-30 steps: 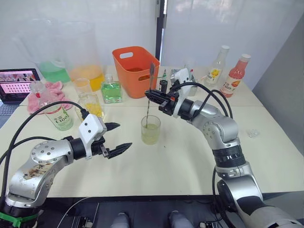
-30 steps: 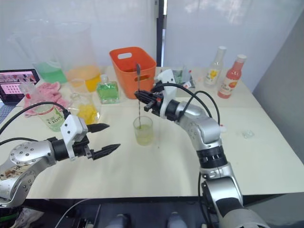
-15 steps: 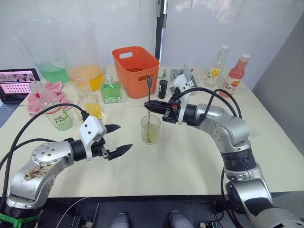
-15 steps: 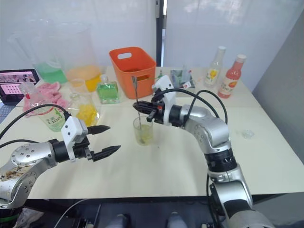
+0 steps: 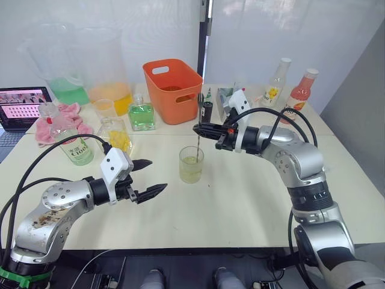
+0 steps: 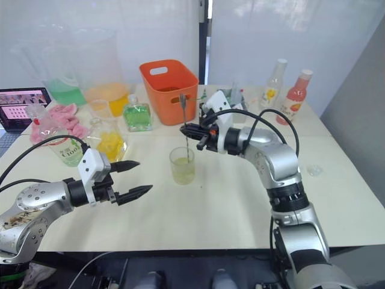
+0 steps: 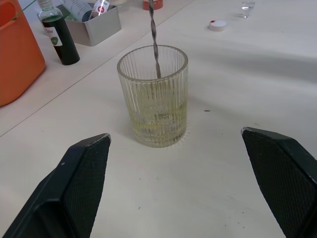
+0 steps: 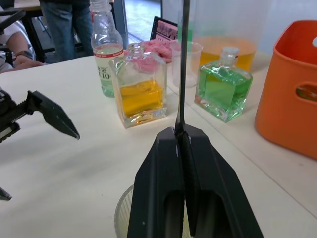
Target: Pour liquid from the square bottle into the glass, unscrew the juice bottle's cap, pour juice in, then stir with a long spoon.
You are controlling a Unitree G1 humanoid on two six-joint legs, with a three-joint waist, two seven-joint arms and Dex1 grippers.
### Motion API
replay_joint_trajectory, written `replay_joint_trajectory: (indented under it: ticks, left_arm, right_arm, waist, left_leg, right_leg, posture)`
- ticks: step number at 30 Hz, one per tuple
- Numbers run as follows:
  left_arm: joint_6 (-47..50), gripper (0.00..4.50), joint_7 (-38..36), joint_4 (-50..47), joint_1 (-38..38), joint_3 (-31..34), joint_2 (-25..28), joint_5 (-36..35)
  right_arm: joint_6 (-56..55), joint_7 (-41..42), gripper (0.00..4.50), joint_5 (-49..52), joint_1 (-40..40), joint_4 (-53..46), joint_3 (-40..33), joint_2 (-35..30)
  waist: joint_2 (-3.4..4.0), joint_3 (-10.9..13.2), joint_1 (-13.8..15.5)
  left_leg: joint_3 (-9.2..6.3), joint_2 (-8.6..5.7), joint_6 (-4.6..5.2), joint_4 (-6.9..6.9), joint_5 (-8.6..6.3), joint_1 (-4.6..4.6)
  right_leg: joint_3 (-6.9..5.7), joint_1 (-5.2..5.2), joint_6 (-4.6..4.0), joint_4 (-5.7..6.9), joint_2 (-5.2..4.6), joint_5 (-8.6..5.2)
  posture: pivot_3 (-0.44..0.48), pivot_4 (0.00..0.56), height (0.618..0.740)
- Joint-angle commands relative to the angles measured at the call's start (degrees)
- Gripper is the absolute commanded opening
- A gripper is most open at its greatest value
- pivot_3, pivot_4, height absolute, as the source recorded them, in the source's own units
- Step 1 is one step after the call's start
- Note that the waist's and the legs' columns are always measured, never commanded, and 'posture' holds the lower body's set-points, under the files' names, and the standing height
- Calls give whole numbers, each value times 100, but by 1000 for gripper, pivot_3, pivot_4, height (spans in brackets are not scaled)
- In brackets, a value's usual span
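We have the right hand (image 5: 200, 128) clamped shut on the stem of the long spoon (image 5: 198, 133), which stands near upright with its lower end down in the glass (image 5: 191, 164). The glass sits around the middle of the table (image 5: 240, 198), holding a shallow layer of pale yellow-green liquid. The left hand (image 5: 151, 176) hangs spread wide with nothing in it, just beside the glass on the near-left side, fingers pointed at it, not touching. The juice bottle (image 5: 76, 146) stands toward the left edge of the table, near the square bottle (image 5: 116, 133) with yellow liquid; whether its neck carries a cap we cannot tell. A small white cap (image 7: 217, 25) lies on the table beyond the glass in the left wrist view.

Risks as we judge them:
- Nothing braces the glass; a wide or hard stir pushing the stem against the rim could slide or tip it and spill.
- The stem is thin and pinched only at the fingertips; it may twist or slip in the grip, then drop into the glass or off the rim.
- The spread left hand is close; any drift forward could knock the glass.
- Lifting the spoon out fast could fling drops on the table.
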Motion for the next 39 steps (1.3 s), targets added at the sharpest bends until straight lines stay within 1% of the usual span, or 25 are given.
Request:
replay_joint_trajectory:
  ticks: [1,5,9,12,16,20,25,30,33,39]
  left_arm:
    - [-64,4477,27,-133,-10,101,-8,-67]
    - [23,4477,45,-123,-3,111,-5,-114]
    - [-10,4477,28,-92,9,112,19,-98]
    - [-33,4477,6,-67,10,103,21,-88]
    - [-5,4477,-13,-45,30,88,11,-112]
    - [-45,4477,-40,-13,30,77,11,-83]
    - [-109,4477,-47,-16,36,40,-13,-41]
    - [-87,4477,-54,25,22,8,-48,-54]
    - [-64,4477,-23,37,87,-2,-94,-51]
    - [-89,4477,39,-43,269,49,-146,-49]
  right_arm:
    - [-452,-137,0,-34,-177,96,-208,280]
    - [-484,-123,0,21,-185,153,-143,560]
    - [-97,-78,0,237,-127,-163,-117,688]
    - [325,64,0,327,-45,-434,-52,493]
    - [623,93,0,317,-1,-589,-91,191]
    - [658,60,0,188,2,-671,-94,-76]
    - [546,-71,0,157,9,-661,-224,-164]
    - [105,-359,0,83,-64,-389,-354,163]
    - [-45,-381,0,30,-181,-211,-252,438]
    - [-49,-265,0,-40,-250,-80,-179,498]
  waist:
    - [0,0,-6]
    - [0,0,-8]
    - [0,0,-7]
    - [0,0,-6]
    - [0,0,5]
    - [0,0,3]
    - [0,0,-1]
    - [0,0,0]
    - [0,0,-7]
    - [0,0,-8]
  left_leg:
    - [0,0,0,0,0,0]
    - [0,0,0,0,0,1]
    - [-1,0,0,0,0,1]
    - [-1,0,0,0,0,1]
    - [-1,0,0,1,0,1]
    - [-1,0,0,1,0,1]
    - [-1,0,0,1,0,2]
    - [0,0,0,1,0,2]
    - [0,0,0,2,0,3]
    - [-1,0,0,1,0,3]
  right_leg:
    - [-1,0,0,1,0,0]
    - [-1,-1,-4,7,0,3]
    - [0,0,-8,9,0,5]
    - [-1,0,-10,9,0,5]
    - [-1,0,-10,9,0,5]
    - [-1,-1,-9,9,0,2]
    - [-1,-1,-8,9,0,1]
    - [0,-1,-6,9,0,1]
    - [-1,0,-7,10,0,2]
    - [-1,0,-16,13,0,7]
  posture:
    - [0,150,725]
    - [0,150,725]
    - [0,150,725]
    - [0,150,725]
    - [0,150,725]
    - [0,150,725]
    - [0,150,725]
    - [0,150,725]
    - [0,150,725]
    - [0,150,725]
